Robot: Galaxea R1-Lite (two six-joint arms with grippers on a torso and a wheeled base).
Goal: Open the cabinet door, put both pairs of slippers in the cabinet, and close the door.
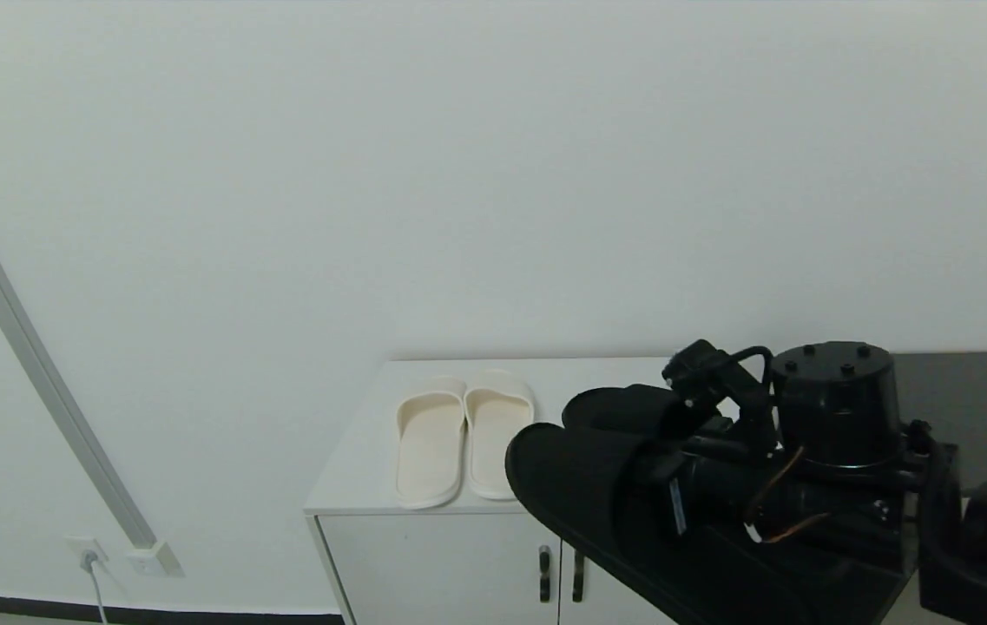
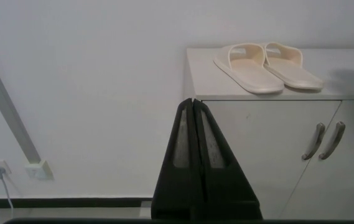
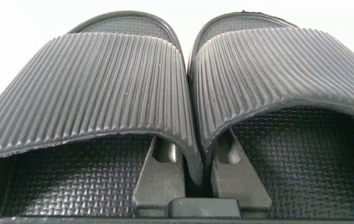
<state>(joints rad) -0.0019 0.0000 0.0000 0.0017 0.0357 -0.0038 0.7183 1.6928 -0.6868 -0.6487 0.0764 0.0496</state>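
A white pair of slippers [image 1: 463, 438] [image 2: 267, 65] lies side by side on top of the white cabinet [image 1: 432, 564] [image 2: 257, 137]. Both its doors are closed, with two dark handles [image 1: 561, 573] [image 2: 323, 141] at the middle seam. My right gripper [image 1: 671, 473] [image 3: 192, 180] is shut on the black pair of slippers [image 1: 580, 469] [image 3: 121, 81], its fingers [image 3: 159, 180] under the straps pinching the two inner walls together. That pair hangs tilted above the cabinet's right front corner. My left gripper [image 2: 193, 109] is shut and empty, out in front of the left door.
A plain white wall rises behind the cabinet. To the left, a grey conduit [image 1: 24, 347] slants down the wall to a socket [image 1: 85, 549] with a plugged cable. A dark surface [image 1: 979, 391] adjoins the cabinet on the right.
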